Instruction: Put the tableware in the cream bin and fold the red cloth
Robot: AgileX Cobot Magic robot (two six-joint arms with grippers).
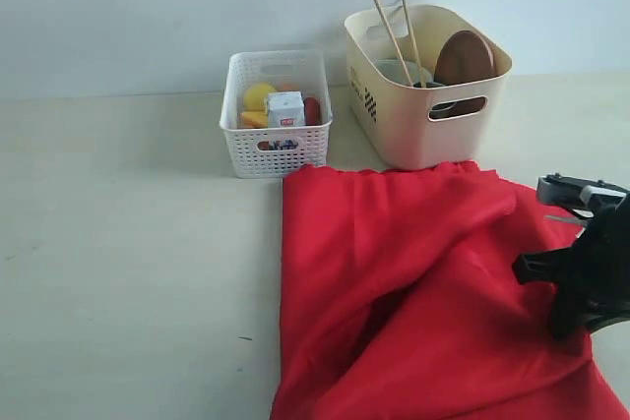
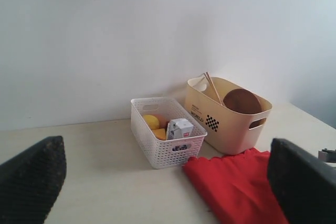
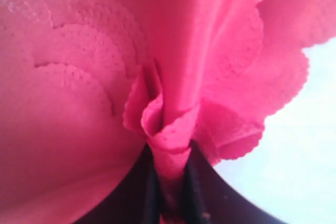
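The red cloth [image 1: 413, 282] lies rumpled on the table in front of the cream bin [image 1: 413, 125], and also shows in the left wrist view [image 2: 236, 187]. Wooden chopsticks [image 1: 394, 31], a round brown plate [image 1: 465, 56] and a pale bowl [image 1: 399, 71] sit inside the bin. My right gripper [image 1: 571, 312] is at the cloth's right edge. In the right wrist view it [image 3: 170, 156] is shut on a bunched fold of scalloped red cloth [image 3: 105, 77]. My left gripper [image 2: 165, 182] stands wide open with nothing between its fingers, back from the bin [image 2: 231, 124].
A white lattice basket [image 1: 276, 115] with a lemon, a milk carton and other food stands left of the cream bin, touching the cloth's far left corner. Bare pale table [image 1: 128, 243] stretches to the left. A wall is close behind both containers.
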